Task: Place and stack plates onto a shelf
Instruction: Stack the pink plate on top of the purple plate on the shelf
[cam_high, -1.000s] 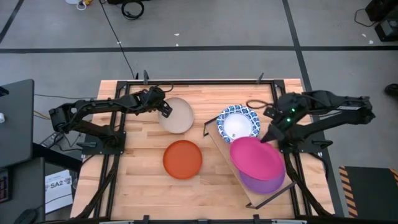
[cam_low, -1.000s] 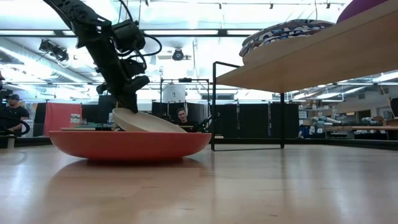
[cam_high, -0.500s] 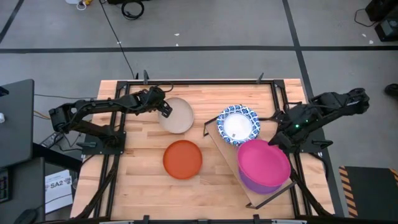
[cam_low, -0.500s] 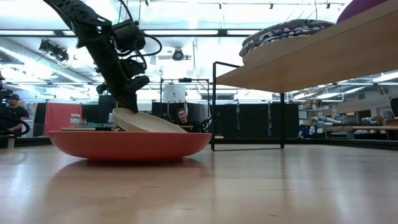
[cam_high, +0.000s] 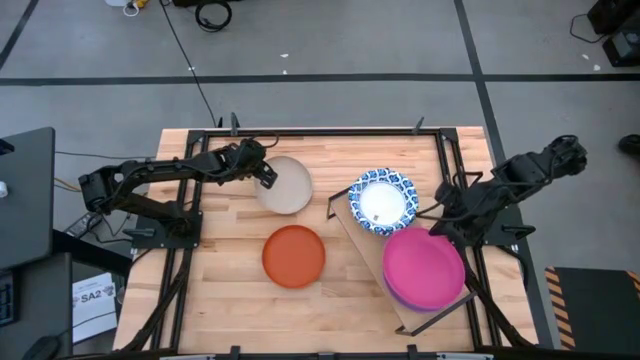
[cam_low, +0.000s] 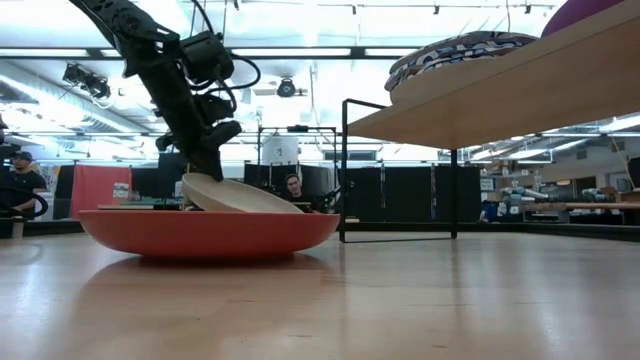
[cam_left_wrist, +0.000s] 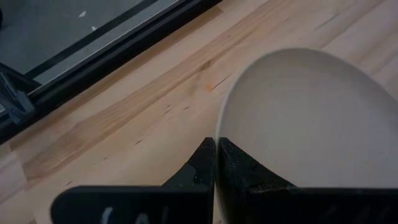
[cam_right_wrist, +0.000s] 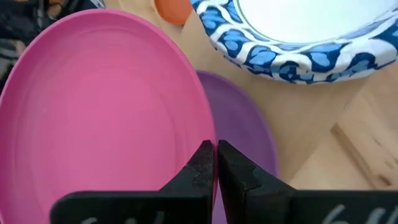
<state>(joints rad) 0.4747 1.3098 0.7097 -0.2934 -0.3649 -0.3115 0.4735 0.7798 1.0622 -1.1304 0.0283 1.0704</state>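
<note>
A cream plate (cam_high: 287, 187) sits tilted at the table's far left, with my left gripper (cam_high: 266, 178) shut on its left rim. An orange-red plate (cam_high: 294, 256) lies flat on the tabletop nearer the front. On the light-wood shelf (cam_high: 362, 232) at the right, a blue-and-white plate (cam_high: 382, 200) rests at the far end. The pink plate (cam_high: 424, 267) lies over the purple plate (cam_high: 400, 298), which shows only as a thin crescent. My right gripper (cam_high: 440, 228) is shut on the pink plate's far rim. My left gripper pinches the cream plate's left rim (cam_left_wrist: 219, 127) between its two fingers, slanting down from the table's left. The held side is raised (cam_low: 190, 180), and the plate slopes down toward its right edge. My right gripper pinches the pink plate's rim (cam_right_wrist: 208, 134) between its two fingers, slanting down from the table's far right. The plate sits over the purple plate (cam_right_wrist: 239, 130); whether it rests on it I cannot tell.
The shelf stands on thin black legs (cam_low: 344, 170) above the tabletop, set at a slant at the right. Black frame rails (cam_high: 320, 132) run along the table's edges. Bare wood lies between the orange-red plate and the shelf.
My right gripper has swung toward the table's right edge and rolled, staying shut on the pink plate. The pink plate has slid toward the near right and now covers most of the purple plate.
</note>
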